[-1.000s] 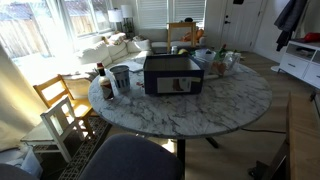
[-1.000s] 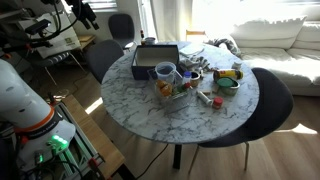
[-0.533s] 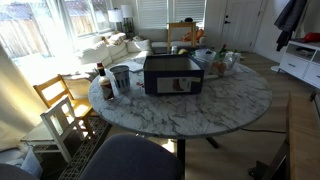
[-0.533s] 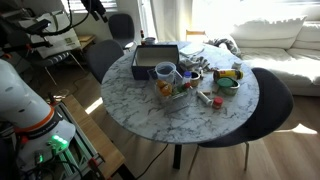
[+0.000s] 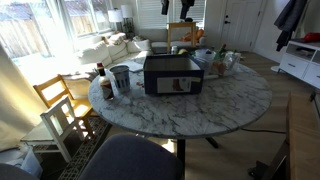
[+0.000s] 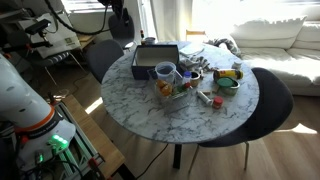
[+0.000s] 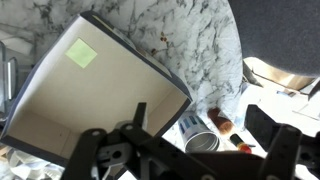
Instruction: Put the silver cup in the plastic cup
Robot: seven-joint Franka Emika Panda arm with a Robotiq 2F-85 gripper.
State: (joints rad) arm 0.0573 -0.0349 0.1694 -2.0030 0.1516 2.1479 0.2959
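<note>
Arm (image 6: 120, 16) has swung in from upper left toward the marble surface (image 6: 200, 125) & now hangs high over the black box (image 5: 170, 73), prob. kept up there to clear the box walls before dropping. Silver cup (image 5: 120, 78) stands upright at mid-left of the frame, just beside the box & near the red-capped bottle (image 5: 103, 84), mouth up, so it looks reachable from above. Gripper (image 7: 200, 118) is empty, fingers (image 7: 264, 128) spread wide w/ nothing btwn them, presumably ready for the cup; can pick out the plastic cup for sure in the clutter.
</note>
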